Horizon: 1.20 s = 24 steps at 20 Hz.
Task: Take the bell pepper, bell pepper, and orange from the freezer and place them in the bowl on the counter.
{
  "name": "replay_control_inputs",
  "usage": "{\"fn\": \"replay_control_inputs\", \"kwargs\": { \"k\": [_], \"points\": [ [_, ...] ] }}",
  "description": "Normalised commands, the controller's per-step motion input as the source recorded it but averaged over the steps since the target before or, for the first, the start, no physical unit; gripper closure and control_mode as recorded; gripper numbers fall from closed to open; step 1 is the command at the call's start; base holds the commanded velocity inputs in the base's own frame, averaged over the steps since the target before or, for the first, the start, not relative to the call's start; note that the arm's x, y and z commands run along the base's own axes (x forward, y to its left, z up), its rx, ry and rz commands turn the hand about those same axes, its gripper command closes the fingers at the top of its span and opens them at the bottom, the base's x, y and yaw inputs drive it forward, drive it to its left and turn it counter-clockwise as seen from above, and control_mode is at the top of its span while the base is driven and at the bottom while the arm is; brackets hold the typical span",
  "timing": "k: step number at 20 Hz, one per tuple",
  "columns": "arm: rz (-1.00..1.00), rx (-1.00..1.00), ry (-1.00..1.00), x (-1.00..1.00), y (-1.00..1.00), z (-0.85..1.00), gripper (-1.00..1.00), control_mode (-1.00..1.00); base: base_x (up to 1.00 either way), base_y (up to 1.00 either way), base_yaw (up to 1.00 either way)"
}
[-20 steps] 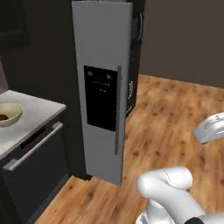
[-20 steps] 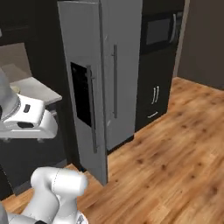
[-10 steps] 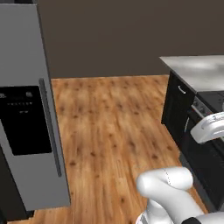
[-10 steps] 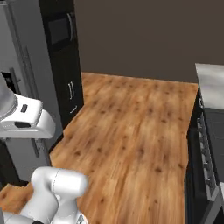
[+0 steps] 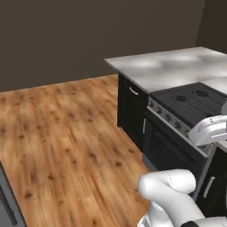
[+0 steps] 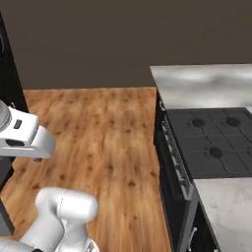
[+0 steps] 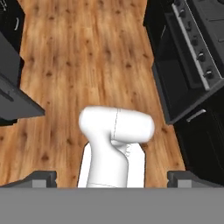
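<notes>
counter (image 5: 177, 66): a white-grey marbled stone top over dark cabinets, ahead and to the right in both base views; the stretch in sight is bare, with no bowl, pepper or orange on it.
stove (image 6: 211, 142): a black cooktop set into the same run, its knobs along the front edge, with more marbled top nearer the base.
freezer: possibly the grey edge at the lower left corner of the left base view and the dark slab at the left of the hand view, though too little of either shows to be sure.
floor (image 5: 66, 133): bare wooden boards between the base and the cabinets, nothing lying on them.
gripper (image 7: 112, 177): jaws spread wide and empty, its two dark tips at the bottom corners of the hand view, pointing down at the floor, well apart from any task thing.
change: a second ago the grey freezer door and a bowl on a counter were in front of the cameras; half a second ago the door had slid to the left edge; now the whole picture shows stove and counter, so the base has turned, not the things.
meaning: by my judgement this is a search or travel step, with nothing held now and the fruit to be fetched behind the present view.
</notes>
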Motion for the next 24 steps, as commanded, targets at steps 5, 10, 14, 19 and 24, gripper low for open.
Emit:
{"fn": "replay_control_inputs", "kwargs": {
  "k": [5, 10, 14, 19, 24],
  "points": [
    [0.0, 0.0, 0.0, 0.0, 0.0, 0.0, -1.0, 1.0, 0.92, -0.36, 0.02],
    [0.0, 0.0, 0.0, 0.0, 0.0, 0.0, -1.0, 1.0, 1.0, 0.03, 0.13],
    [0.0, 0.0, 0.0, 0.0, 0.0, 0.0, -1.0, 1.0, 0.97, 0.56, 0.23],
    [0.0, 0.0, 0.0, 0.0, 0.0, 0.0, -1.0, 1.0, 0.87, 0.45, 0.52],
    [0.0, 0.0, 0.0, 0.0, 0.0, 0.0, -1.0, 1.0, 0.32, 0.21, 0.78]
  ]
}}
